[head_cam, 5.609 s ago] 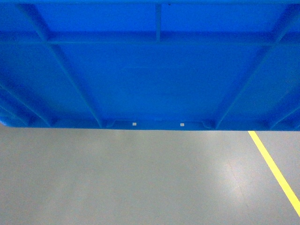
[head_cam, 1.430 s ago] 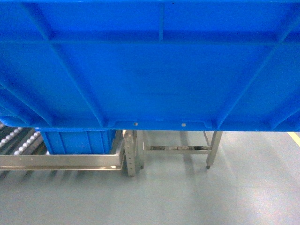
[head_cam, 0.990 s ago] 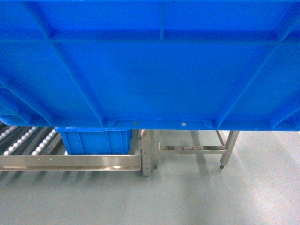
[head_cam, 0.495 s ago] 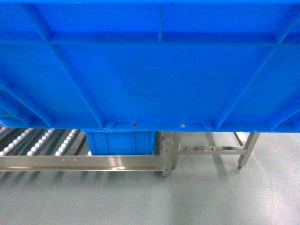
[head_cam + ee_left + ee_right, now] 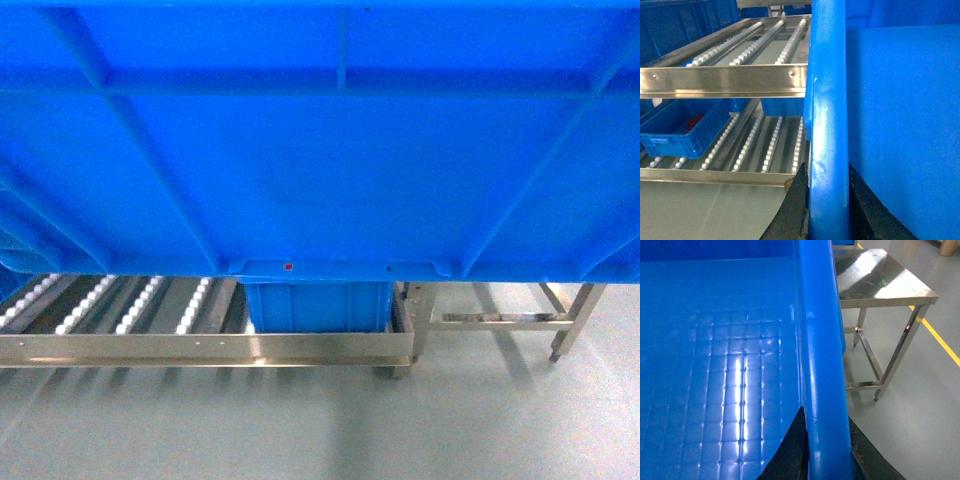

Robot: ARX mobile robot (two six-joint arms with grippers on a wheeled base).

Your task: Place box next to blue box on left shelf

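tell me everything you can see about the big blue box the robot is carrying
The box is a large bright blue plastic crate with a thick rounded rim and raised vertical and diagonal ribs on its outer wall, plus two small notches along the base edge. Inside, the floor shows a glossy grid pattern and looks empty. It is held off the floor, filling the upper head view. The left gripper and right gripper each clamp a side rim, dark fingers on either side.

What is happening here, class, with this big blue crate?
The robot carries a large bright blue ribbed plastic crate. Its left tool and right tool each clamp the crate's rim. Ahead is a steel roller shelf with a smaller blue plastic box on it, and a steel table to the right.
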